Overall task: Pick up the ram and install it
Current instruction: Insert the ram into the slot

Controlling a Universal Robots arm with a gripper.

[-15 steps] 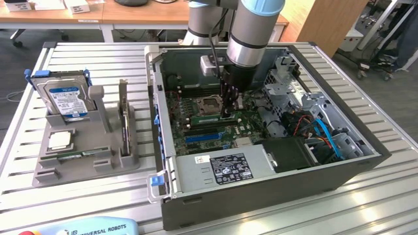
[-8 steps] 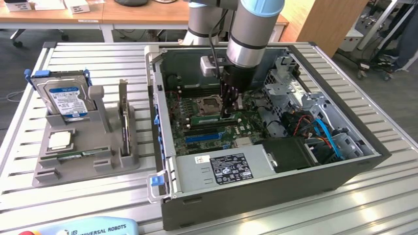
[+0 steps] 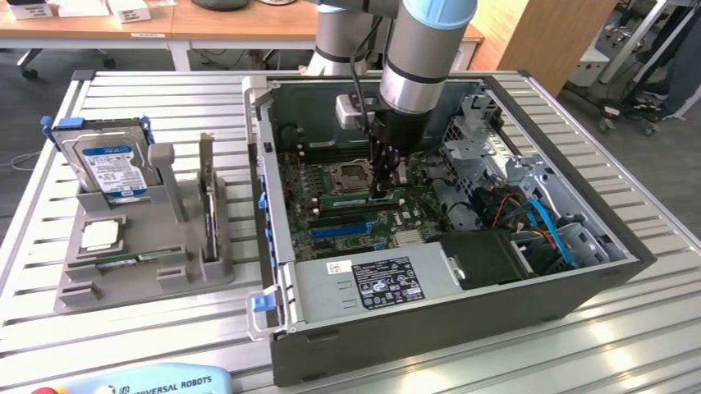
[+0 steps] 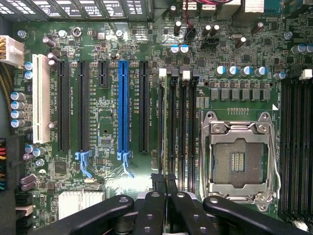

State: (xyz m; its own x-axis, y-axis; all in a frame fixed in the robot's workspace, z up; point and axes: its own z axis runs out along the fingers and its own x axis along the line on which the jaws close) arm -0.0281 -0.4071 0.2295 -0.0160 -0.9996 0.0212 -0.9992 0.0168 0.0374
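Green ram (image 4: 165, 147) stands on edge, long axis along the memory slots (image 4: 185, 127), pinched by the closed end effector (image 4: 164, 179).

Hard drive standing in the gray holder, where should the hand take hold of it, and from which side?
Likely its top edge, pinched across the thin body, coming straight down. The hard drive stands upright with its lower part sunk in the gray holder, so its top stands free.
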